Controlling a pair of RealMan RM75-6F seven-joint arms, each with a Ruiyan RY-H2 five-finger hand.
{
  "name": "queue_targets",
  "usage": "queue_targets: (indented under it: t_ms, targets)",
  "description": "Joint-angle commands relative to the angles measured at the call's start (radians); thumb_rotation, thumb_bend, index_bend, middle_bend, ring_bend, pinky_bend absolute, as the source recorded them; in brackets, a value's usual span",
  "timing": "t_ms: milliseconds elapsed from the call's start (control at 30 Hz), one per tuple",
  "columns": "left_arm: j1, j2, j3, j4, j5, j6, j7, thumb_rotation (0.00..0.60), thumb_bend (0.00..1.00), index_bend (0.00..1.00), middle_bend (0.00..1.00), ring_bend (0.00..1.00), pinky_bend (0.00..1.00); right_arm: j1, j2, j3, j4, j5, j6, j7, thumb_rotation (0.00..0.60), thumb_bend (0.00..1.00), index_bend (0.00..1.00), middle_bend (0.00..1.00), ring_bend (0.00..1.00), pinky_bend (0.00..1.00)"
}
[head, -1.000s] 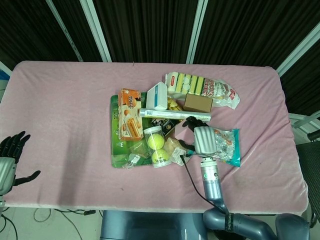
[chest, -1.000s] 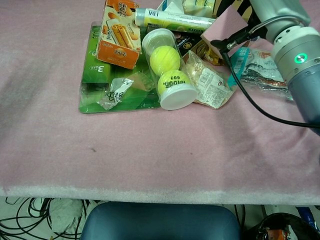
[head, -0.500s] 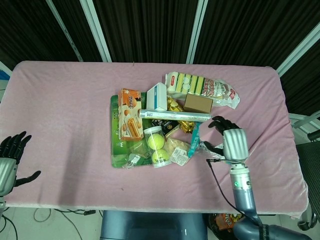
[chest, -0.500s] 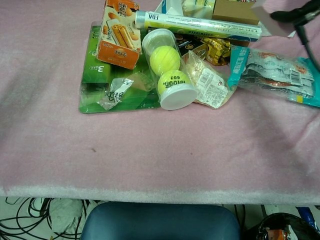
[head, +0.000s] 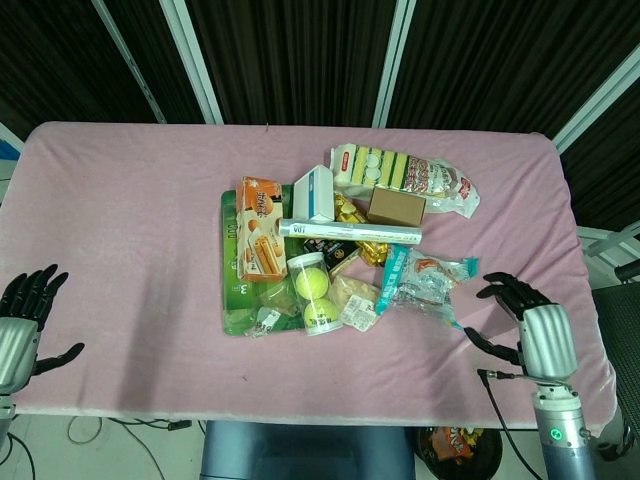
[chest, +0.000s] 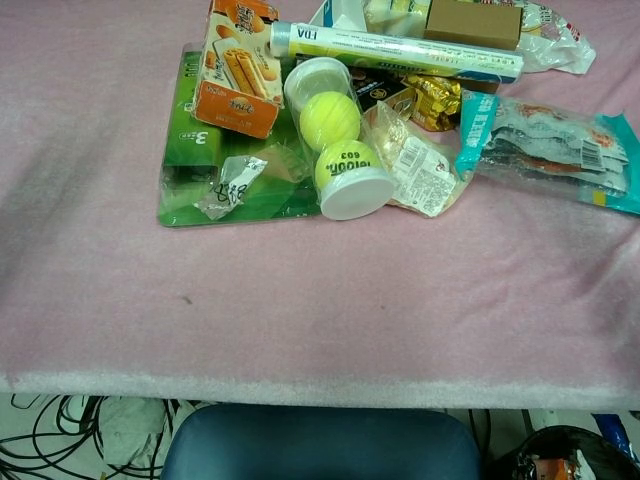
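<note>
Right hand (head: 522, 322), fingers spread, empty, near crinkly teal packet (head: 428, 283); left hand (head: 22, 315) likewise

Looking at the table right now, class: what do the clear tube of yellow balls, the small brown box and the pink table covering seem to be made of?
Clear tube of yellow balls: see-through glossy plastic, probably; the balls look felt-covered.
Small brown box: matte cardboard, by its plain flat faces.
Pink table covering: soft, napped cloth, with a fuzzy front edge.
</note>
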Motion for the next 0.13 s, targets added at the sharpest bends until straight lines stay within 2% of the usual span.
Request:
queue_targets:
  t_ms: [33, 133]
  targets:
    - [0.001, 0.002, 0.0, 0.001, 0.0, 0.002, -0.001, 0.6, 0.0, 0.0, 0.0, 0.0, 0.0, -0.015, 0.017, -0.019, -0.02, -0.029, 0.006, 0.005, 0.6, 0.49, 0.75, 0.65, 0.65, 0.75]
    - [0.004, 0.005, 0.001, -0.002, 0.0, 0.006, -0.006, 0.6, 0.0, 0.0, 0.0, 0.0, 0.0, -0.019, 0.016, -0.023, -0.024, -0.043, 0.006, 0.004, 0.6, 0.49, 0.75, 0.65, 0.65, 0.75]
